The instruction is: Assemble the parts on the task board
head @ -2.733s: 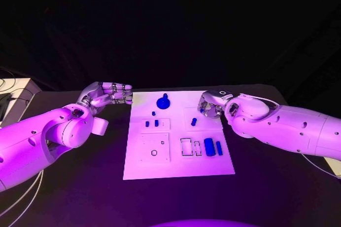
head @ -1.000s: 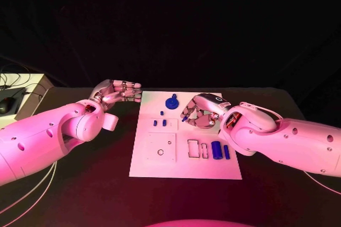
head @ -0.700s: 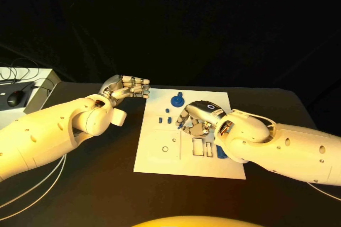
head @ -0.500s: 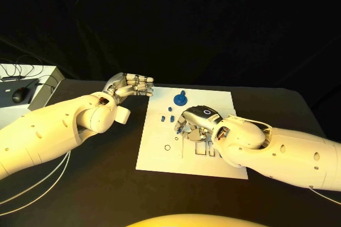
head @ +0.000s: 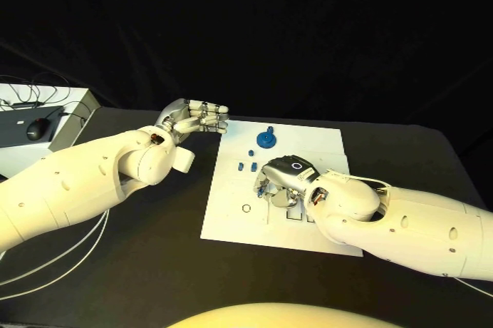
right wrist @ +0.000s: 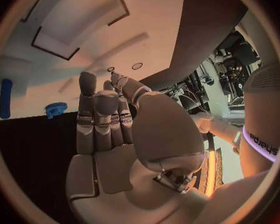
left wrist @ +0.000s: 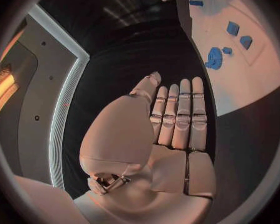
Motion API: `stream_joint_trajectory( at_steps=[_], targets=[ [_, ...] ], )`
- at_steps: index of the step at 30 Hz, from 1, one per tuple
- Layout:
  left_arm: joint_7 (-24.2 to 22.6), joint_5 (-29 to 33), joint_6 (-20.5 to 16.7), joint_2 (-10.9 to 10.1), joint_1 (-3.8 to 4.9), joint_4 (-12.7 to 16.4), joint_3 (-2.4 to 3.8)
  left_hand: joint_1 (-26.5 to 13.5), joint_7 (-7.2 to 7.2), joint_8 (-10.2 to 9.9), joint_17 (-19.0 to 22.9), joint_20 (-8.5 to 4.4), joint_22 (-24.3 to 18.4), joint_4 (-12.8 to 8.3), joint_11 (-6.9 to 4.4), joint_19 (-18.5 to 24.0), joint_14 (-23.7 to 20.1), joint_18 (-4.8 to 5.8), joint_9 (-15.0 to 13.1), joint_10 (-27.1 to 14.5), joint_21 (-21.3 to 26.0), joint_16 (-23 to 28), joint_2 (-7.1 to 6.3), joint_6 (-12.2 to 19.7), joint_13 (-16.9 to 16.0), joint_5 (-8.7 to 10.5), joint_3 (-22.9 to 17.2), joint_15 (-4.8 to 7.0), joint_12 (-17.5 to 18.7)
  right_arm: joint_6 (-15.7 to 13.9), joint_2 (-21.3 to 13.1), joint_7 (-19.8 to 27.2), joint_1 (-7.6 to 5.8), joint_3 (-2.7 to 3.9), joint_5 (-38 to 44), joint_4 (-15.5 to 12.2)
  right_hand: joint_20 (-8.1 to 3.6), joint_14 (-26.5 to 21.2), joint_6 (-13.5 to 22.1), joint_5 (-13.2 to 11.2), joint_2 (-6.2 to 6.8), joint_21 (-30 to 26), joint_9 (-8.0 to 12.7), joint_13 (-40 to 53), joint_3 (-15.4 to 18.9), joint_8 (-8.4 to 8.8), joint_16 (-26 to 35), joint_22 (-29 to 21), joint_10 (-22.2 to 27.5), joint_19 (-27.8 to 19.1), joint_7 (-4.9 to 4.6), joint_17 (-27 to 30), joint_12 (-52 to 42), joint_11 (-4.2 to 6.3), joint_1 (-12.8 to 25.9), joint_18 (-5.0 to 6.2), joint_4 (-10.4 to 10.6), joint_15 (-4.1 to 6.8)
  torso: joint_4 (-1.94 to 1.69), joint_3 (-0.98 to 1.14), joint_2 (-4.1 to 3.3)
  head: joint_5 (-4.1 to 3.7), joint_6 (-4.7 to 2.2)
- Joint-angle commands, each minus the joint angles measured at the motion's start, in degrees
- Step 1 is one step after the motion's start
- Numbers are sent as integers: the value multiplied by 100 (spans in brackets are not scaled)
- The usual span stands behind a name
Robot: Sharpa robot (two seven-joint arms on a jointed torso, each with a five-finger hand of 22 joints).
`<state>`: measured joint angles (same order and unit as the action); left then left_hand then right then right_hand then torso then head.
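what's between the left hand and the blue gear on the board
Nothing visible. The left hand hovers beside the task board's far left corner, holding nothing, and only bare board edge separates it from the blue gear.

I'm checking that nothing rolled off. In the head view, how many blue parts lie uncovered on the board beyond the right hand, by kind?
Blue gear: 1
Small blue pieces: 3
Total: 4, all lying on the task board.
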<state>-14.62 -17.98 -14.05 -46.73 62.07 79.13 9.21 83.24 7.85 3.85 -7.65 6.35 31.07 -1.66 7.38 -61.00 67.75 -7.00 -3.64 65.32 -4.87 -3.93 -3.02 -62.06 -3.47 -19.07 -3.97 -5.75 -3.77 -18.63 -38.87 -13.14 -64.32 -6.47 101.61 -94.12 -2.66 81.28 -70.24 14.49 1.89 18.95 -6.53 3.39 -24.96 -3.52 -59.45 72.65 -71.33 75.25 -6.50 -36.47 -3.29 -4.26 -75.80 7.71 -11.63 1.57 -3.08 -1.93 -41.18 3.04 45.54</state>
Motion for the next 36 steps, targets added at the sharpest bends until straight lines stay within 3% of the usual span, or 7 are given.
stream_joint_trajectory(
  at_steps=[1,6,32,36],
  targets=[
    [-50,36,-15,10,1,15,4,10,40,-28,-5,6,-4,-15,-9,11,-49,73,1,-47,-8,7,17,8,8,-17,8,-3,23,165,13,-81,12,-2,226,-9,-3,-10,-6,21,-57,-13,-2,9,-8,-23,-38,5,-122,27,-16,6,-15,93,2,119,-26,43,3,0,0,15,23],
    [-47,38,-10,5,1,17,4,10,40,-28,-5,6,-4,-15,-9,11,-49,73,1,-47,-8,7,17,8,8,-17,8,-3,23,209,22,-93,19,-8,249,5,-3,-10,-6,21,-57,-13,-2,9,-8,-23,-38,5,-122,27,-16,6,-15,93,2,119,-26,43,-1,3,0,-18,33],
    [-9,41,16,-28,1,21,4,11,42,-29,-5,13,-18,-1,-4,12,-61,72,2,-60,6,7,15,10,8,-17,17,-8,22,305,69,-113,40,-22,335,89,-3,-10,-6,21,-57,-13,-2,9,-8,-23,-38,5,-122,27,-16,6,-15,93,2,119,-26,43,-2,3,-3,-6,69],
    [-4,41,16,-34,1,26,4,11,42,-29,-5,13,-18,-1,-4,12,-61,72,2,-60,6,7,15,10,8,-17,17,-8,22,283,94,-93,49,-28,334,125,-2,-14,7,-1,-62,-307,0,8,-1,-20,-45,260,-113,133,-20,11,-13,90,4,116,-27,41,-3,0,-8,-7,72]
  ],
)
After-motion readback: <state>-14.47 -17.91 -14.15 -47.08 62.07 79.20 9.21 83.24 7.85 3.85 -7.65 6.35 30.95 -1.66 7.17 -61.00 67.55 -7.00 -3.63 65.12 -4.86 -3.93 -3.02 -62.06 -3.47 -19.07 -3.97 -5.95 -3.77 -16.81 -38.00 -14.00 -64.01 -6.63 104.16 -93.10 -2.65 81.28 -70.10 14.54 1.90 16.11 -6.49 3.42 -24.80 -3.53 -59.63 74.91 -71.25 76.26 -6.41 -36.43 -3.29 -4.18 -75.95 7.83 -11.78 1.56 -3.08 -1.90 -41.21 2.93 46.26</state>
